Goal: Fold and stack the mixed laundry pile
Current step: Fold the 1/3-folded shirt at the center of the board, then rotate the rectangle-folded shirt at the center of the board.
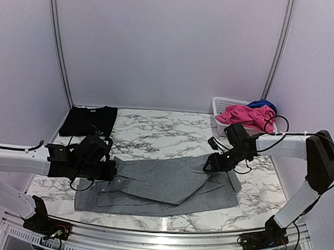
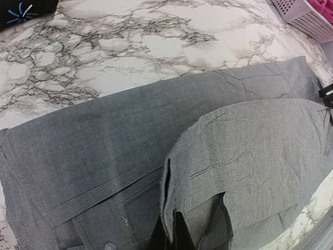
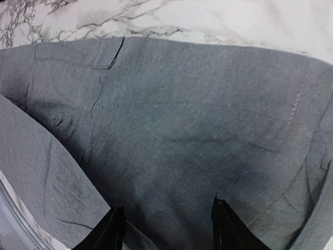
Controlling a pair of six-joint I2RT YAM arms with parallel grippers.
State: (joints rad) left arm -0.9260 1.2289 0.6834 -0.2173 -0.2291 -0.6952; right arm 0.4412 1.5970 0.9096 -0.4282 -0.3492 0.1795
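Top external view is showing the grey trousers (image 1: 169,184) lying spread across the lower middle of the marble tabletop (image 1: 155,130), with one layer folded over another. The left hand (image 1: 107,170) is sitting at the trousers' left end. In the left wrist view its dark fingers (image 2: 177,237) are standing closed, pinching a flap of the grey cloth that is rising off the layer below. The right hand (image 1: 211,162) is hovering at the trousers' upper right corner. In the right wrist view its two fingers (image 3: 112,232) are standing apart at the bottom of the frame, with grey cloth filling the space between and beyond them. That hand is open, and I cannot tell whether its tips are touching the fabric. A black cloth (image 1: 89,121) is lying flat at the upper left of the tabletop. At the upper right a white basket (image 1: 219,105) is holding a pink piece (image 1: 246,115) and a dark blue piece (image 1: 263,103).
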